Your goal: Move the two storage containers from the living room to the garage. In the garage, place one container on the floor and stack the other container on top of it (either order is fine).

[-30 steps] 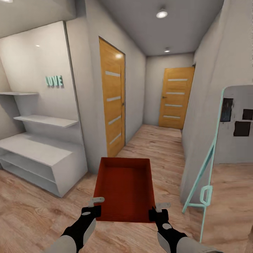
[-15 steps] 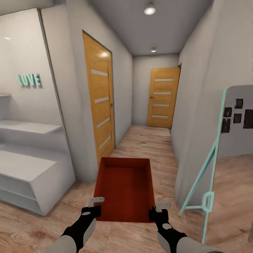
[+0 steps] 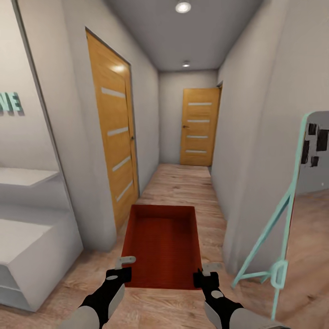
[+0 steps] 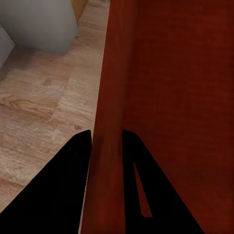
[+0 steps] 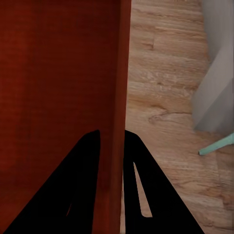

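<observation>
One orange-red storage container hangs level in front of me over light wood-plank flooring, open top up and empty. My left gripper is shut on its near left wall and my right gripper is shut on its near right wall. In the left wrist view the left gripper pinches the thin wall of the container between both fingers. In the right wrist view the right gripper clamps the container wall the same way. The garage is out of view.
A narrow corridor runs ahead with an orange door on its left wall and another orange door at the far end. A white shelf unit stands at the left. A teal-framed mirror leans by the right wall corner.
The whole view has shifted: the shelf unit slid left and the corridor doors came closer, so the camera advanced. The container and both grippers keep their places in the picture.
</observation>
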Controlling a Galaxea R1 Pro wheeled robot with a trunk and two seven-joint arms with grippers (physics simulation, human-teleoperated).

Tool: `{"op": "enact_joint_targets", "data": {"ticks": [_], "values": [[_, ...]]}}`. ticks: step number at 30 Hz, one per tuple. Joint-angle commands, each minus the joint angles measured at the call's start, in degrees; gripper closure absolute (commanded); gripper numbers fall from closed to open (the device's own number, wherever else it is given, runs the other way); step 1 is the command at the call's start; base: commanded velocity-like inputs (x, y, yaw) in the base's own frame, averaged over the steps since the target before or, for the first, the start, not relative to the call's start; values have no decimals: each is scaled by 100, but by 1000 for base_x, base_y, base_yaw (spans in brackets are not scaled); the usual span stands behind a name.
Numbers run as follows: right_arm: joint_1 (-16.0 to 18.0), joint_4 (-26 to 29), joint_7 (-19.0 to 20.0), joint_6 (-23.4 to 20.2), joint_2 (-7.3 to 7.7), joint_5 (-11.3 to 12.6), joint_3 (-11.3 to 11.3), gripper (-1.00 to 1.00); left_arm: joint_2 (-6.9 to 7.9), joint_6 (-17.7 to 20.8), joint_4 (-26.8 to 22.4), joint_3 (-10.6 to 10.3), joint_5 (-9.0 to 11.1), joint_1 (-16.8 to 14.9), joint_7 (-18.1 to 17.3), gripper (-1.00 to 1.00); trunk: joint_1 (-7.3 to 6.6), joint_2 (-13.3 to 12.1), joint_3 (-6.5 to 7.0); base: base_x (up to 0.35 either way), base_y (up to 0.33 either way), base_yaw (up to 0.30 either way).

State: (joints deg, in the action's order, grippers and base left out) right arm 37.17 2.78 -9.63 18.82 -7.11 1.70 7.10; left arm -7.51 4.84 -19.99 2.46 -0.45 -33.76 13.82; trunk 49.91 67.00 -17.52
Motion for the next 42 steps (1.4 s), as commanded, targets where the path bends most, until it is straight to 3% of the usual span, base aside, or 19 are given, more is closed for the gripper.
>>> {"op": "enact_joint_targets", "data": {"ticks": [1, 23, 42], "values": [[9, 12, -43, 34, -1, 32, -138, 100, -5, 35, 4, 61, 45, 1, 24, 100, 3, 4, -7, 314, 188, -26], [9, 12, -43, 34, -1, 32, -136, 100, -5, 33, 4, 61, 45, 1, 24, 100, 3, 4, -6, 314, 144, -6], [9, 12, -43, 34, -1, 32, -139, 100, -5, 34, 4, 61, 45, 1, 24, 100, 3, 4, 32, 320, 85, -245]]}}
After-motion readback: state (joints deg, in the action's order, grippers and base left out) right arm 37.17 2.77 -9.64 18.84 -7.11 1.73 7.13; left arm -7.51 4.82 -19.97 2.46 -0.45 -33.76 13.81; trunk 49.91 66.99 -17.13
